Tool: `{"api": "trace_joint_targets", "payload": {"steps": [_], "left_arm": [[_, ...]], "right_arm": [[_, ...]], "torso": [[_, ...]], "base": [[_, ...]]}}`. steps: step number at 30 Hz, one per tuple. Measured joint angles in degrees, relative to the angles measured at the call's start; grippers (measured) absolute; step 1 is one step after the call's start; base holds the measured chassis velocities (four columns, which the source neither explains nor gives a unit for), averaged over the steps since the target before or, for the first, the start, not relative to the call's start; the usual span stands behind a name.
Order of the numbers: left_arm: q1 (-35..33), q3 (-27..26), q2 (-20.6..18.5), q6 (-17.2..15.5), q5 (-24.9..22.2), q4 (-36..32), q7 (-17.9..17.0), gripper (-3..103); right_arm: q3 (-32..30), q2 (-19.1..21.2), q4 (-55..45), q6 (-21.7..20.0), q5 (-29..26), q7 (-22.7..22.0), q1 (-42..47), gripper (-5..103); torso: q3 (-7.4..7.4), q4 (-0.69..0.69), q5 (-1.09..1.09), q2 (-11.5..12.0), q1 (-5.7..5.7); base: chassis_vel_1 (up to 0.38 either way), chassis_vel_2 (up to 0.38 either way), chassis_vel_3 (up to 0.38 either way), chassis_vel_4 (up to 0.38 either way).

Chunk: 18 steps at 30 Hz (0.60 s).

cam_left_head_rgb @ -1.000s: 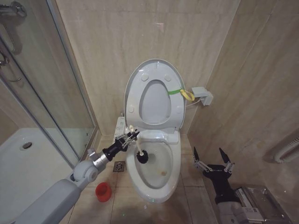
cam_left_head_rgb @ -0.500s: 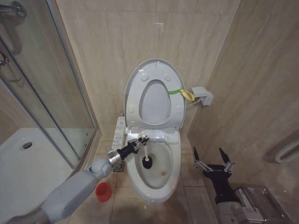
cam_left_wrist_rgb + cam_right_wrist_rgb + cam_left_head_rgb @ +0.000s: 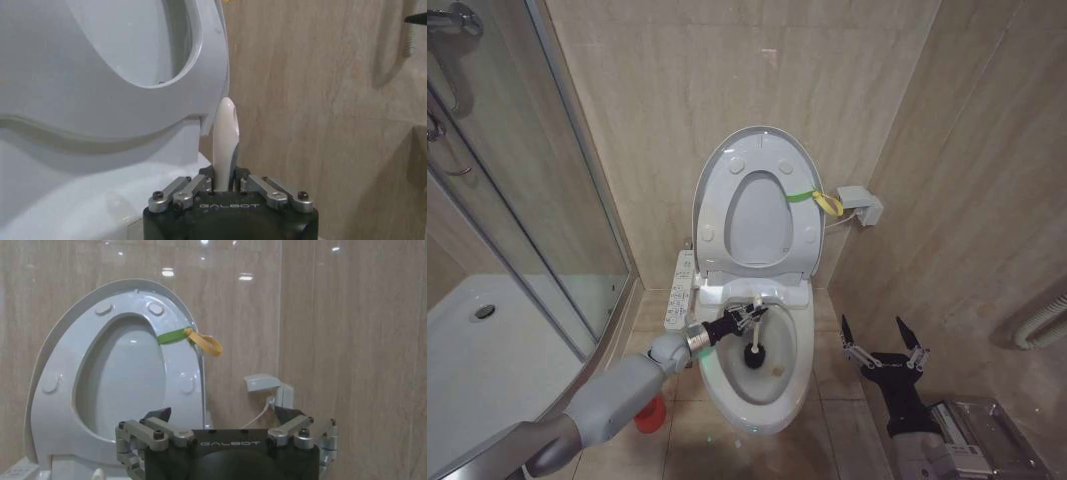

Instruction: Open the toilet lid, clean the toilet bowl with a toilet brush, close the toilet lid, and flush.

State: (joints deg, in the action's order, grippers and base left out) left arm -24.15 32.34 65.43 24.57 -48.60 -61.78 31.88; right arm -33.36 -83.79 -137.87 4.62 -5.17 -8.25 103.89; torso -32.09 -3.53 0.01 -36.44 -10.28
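While the lid (image 3: 754,205) stands raised against the beige tiled wall (image 3: 677,90), its yellow-green strap (image 3: 817,199) hanging at one edge, the left gripper (image 3: 749,315) reaches over the bowl (image 3: 757,395) with its fingers clamped on the white handle of the brush (image 3: 754,340). The dark bristle head sits down inside the bowl. In the left wrist view the handle rises straight from between the closed fingers (image 3: 263,184). The right gripper (image 3: 884,345) hangs idle beside the toilet near the side wall, fingers spread wide and empty. A red cup (image 3: 651,415) stands on the tiled floor (image 3: 827,440), and a glass shower screen (image 3: 517,190) closes the robot's left.
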Motion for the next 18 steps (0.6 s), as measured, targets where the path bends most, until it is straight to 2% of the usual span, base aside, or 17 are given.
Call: {"api": "trace_joint_targets", "payload": {"steps": [7, 13, 15, 18], "left_arm": [[-0.27, -1.79, 2.24, 1.08, 2.40, -1.94, 0.02, 19], [-1.11, -2.22, 4.57, 1.10, 2.22, -4.48, 0.07, 19], [-1.50, -2.21, 5.16, 1.08, 1.85, -4.28, 0.58, 19], [-2.83, -2.60, 7.30, 1.48, 1.42, -0.40, 2.54, 19]], "right_arm": [[0.00, 0.00, 0.00, 0.00, 0.00, 0.00, 0.00, 100], [0.00, 0.00, 0.00, 0.00, 0.00, 0.00, 0.00, 100], [0.00, 0.00, 0.00, 0.00, 0.00, 0.00, 0.00, 100], [0.00, 0.00, 0.00, 0.00, 0.00, 0.00, 0.00, 100]], "torso": [[0.00, -0.04, 0.00, 0.00, 0.00], [0.01, -0.03, 0.01, 0.00, 0.00], [0.01, -0.03, 0.00, 0.00, 0.00], [0.01, -0.02, 0.00, 0.00, 0.00]], "base": [[0.000, 0.000, 0.000, 0.000], [0.000, 0.000, 0.000, 0.000], [0.000, 0.000, 0.000, 0.000], [0.000, 0.000, 0.000, 0.000]]}}
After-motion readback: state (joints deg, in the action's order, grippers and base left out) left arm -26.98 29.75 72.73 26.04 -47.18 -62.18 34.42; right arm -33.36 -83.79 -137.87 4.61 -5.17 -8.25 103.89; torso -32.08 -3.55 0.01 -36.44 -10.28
